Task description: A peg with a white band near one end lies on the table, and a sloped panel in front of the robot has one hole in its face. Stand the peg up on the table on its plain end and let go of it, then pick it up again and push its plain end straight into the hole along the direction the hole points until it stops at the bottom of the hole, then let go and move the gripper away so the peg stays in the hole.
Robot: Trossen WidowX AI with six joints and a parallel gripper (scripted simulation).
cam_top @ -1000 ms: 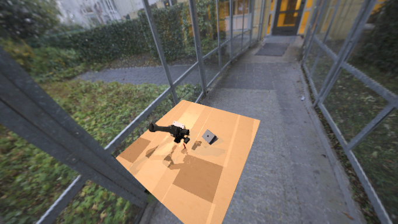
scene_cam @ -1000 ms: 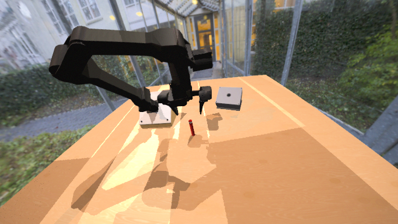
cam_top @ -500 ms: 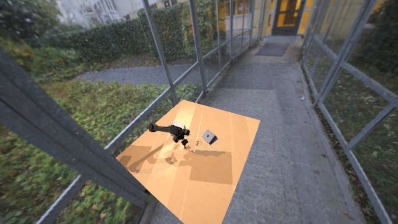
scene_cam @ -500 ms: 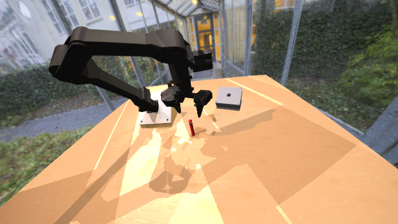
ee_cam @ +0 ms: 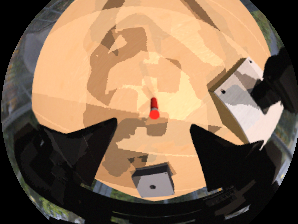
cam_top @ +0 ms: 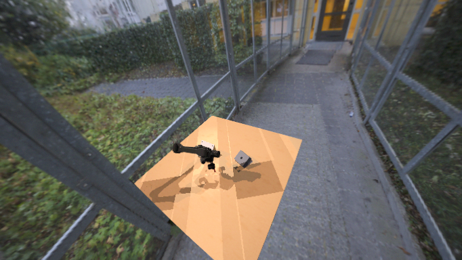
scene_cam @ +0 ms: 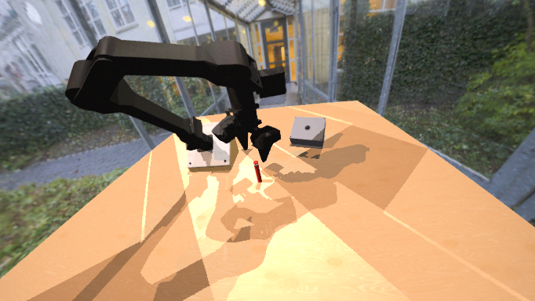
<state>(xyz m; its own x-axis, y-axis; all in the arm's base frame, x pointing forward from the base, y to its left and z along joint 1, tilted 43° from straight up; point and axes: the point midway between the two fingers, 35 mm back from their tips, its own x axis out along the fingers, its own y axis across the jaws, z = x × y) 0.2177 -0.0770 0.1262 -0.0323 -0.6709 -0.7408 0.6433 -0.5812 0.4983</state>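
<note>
The red peg (cam_top: pixel 214 170) (scene_cam: pixel 257 173) (ee_cam: pixel 154 106) stands upright on the table, with its banded end up; a pale band shows just below its red top in the exterior view. My gripper (scene_cam: pixel 255 155) (ee_cam: pixel 154 124) is wide open and empty. Its fingers point down and hang above and a little behind the peg in the exterior view. In the wrist view the peg's top shows between the two fingers. The grey sloped panel (cam_top: pixel 242 162) (scene_cam: pixel 314 135) (ee_cam: pixel 164 186) has one dark hole in its face, and nothing is in it.
The arm's white base plate (scene_cam: pixel 215 161) (ee_cam: pixel 236 102) is bolted on the table, left of the peg in the exterior view. The panel stands behind and to the right of the peg there. Shadows of the arm lie across the wooden table (cam_top: pixel 203 217) (scene_cam: pixel 298 259).
</note>
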